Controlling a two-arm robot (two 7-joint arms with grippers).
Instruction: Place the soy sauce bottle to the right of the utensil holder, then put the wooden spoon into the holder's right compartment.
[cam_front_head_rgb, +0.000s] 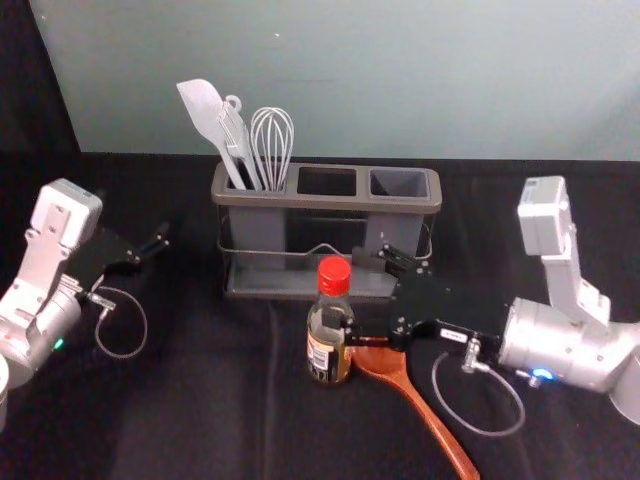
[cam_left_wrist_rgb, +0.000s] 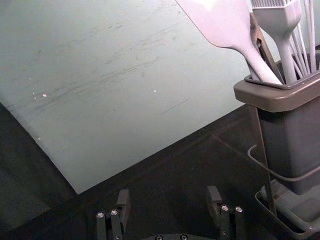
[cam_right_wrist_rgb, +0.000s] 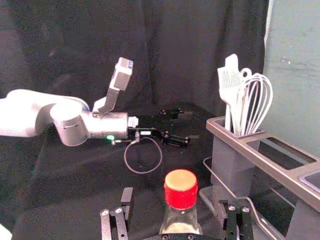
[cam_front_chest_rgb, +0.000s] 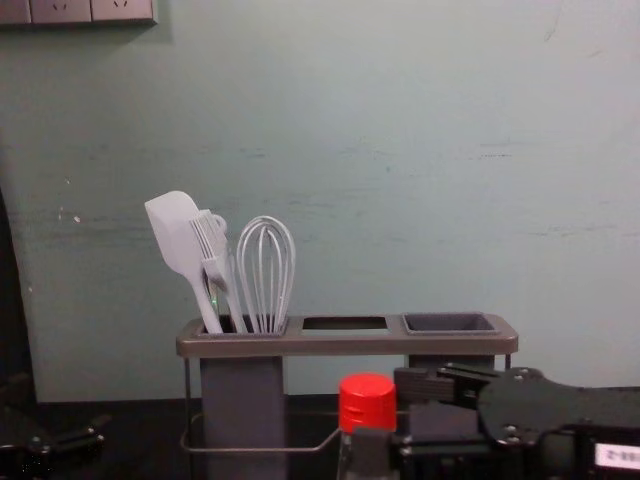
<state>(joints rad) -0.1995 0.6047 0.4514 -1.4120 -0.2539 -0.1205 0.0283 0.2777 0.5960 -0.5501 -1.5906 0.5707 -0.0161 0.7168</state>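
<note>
The soy sauce bottle (cam_front_head_rgb: 323, 348), red-capped, stands upright in front of the utensil holder (cam_front_head_rgb: 328, 201). My right gripper (cam_front_head_rgb: 351, 290) reaches in from the right at the bottle; in the right wrist view the gripper (cam_right_wrist_rgb: 175, 202) is open, with the bottle (cam_right_wrist_rgb: 181, 192) between its spread fingers, gaps on both sides. The wooden spoon (cam_front_head_rgb: 429, 416) lies on the table, its bowl partly under the right gripper, its handle running toward the front right. The holder's right compartment (cam_front_chest_rgb: 450, 323) is empty. My left gripper (cam_front_head_rgb: 150, 245) is left of the holder; in the left wrist view the gripper (cam_left_wrist_rgb: 168, 199) stands open.
A white spatula (cam_front_head_rgb: 203, 108), a brush and a whisk (cam_front_head_rgb: 272, 142) stand in the holder's left compartment. A wire rail (cam_front_chest_rgb: 258, 449) runs along the holder's front. Black cloth (cam_front_head_rgb: 200, 400) covers the table, and a pale green wall (cam_front_head_rgb: 350, 80) rises behind.
</note>
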